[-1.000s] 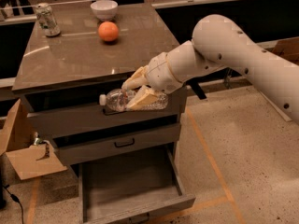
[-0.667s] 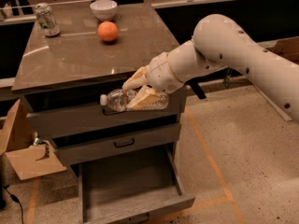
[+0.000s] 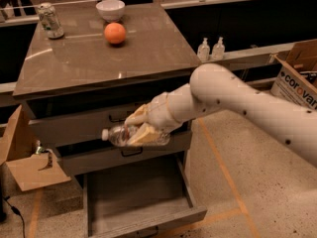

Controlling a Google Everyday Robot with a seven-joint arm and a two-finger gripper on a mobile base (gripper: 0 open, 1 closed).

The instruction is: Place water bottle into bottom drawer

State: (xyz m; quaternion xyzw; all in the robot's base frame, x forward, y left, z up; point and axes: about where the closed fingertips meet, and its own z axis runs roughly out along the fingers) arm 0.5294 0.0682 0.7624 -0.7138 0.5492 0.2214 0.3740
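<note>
My gripper [image 3: 141,126] is shut on the water bottle [image 3: 124,134], a clear ribbed bottle held on its side with its white cap pointing left. It hangs in front of the middle drawer, above the bottom drawer [image 3: 138,197], which is pulled out and shows a wide grey tray inside. My white arm reaches in from the right. The bottle's middle is covered by the tan fingers [image 3: 143,133].
The cabinet top [image 3: 74,63] carries a silver-green can [image 3: 50,20], a white bowl [image 3: 110,9] and an orange [image 3: 115,33]. Two pump bottles [image 3: 211,48] stand on a ledge behind. Cardboard boxes sit at left [image 3: 25,162] and right [image 3: 297,78] on the floor.
My arm and gripper have moved down and forward with the bottle, from the top drawer's level to the middle drawer's front.
</note>
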